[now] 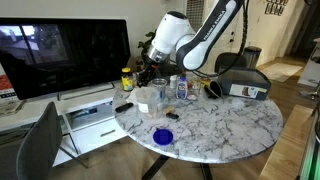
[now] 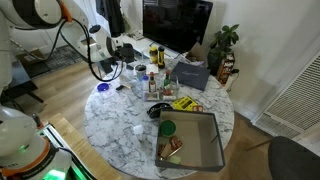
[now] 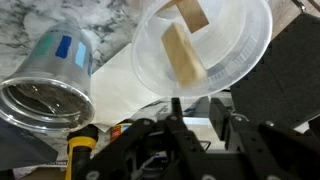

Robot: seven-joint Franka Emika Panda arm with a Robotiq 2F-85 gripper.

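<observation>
My gripper (image 3: 195,110) hangs over a clear plastic cup (image 3: 240,50), with its fingers just below the cup's rim in the wrist view. The jaws stand a little apart with nothing between them. Two wooden blocks (image 3: 183,55) lie inside the cup. Another clear plastic cup (image 3: 45,90) with blue stripes stands beside the cup. In both exterior views the gripper (image 1: 150,72) (image 2: 127,62) sits above the cluster of containers at the table's edge, over the clear cup (image 1: 150,97).
The round marble table (image 1: 220,130) carries bottles and jars, a blue lid (image 1: 162,135), a black box (image 1: 243,82), a grey tray (image 2: 195,140) and a green lid (image 2: 168,127). A monitor (image 1: 65,55) and a chair (image 1: 35,150) stand close by.
</observation>
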